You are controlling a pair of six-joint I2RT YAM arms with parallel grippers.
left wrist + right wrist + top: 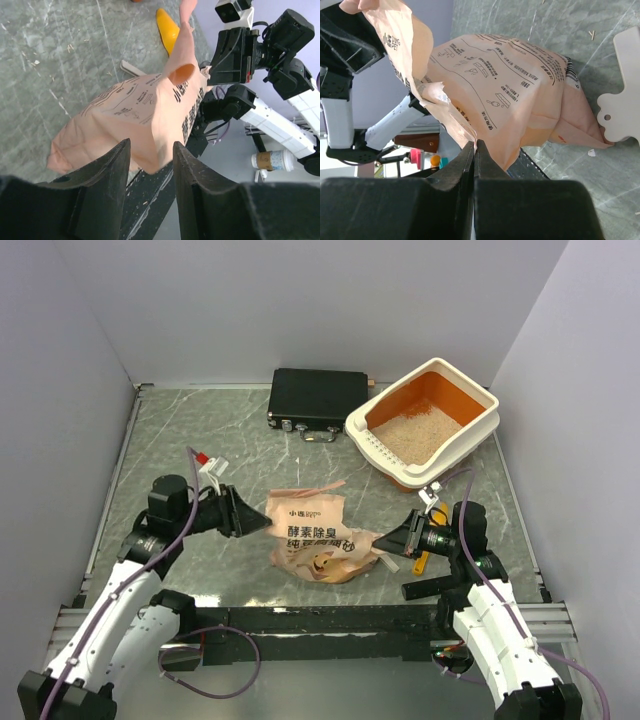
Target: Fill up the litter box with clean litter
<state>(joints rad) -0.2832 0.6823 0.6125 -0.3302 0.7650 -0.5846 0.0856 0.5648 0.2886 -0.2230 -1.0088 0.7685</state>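
The litter box (430,390) is showing cream-white outside, orange inside; the clean litter (415,435) is looking beige. The paper bag (310,525) is showing peach-tan with dark print. The tabletop (170,440) is showing grey-green marbling, the case (315,398) black, the scoop (167,27) yellow-orange.

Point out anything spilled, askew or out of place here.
The paper bag lies crumpled on its side mid-table, its ragged edge pinched in the right gripper. A few stray bits dot the table nearby. The litter box sits at a slant to the table edges.
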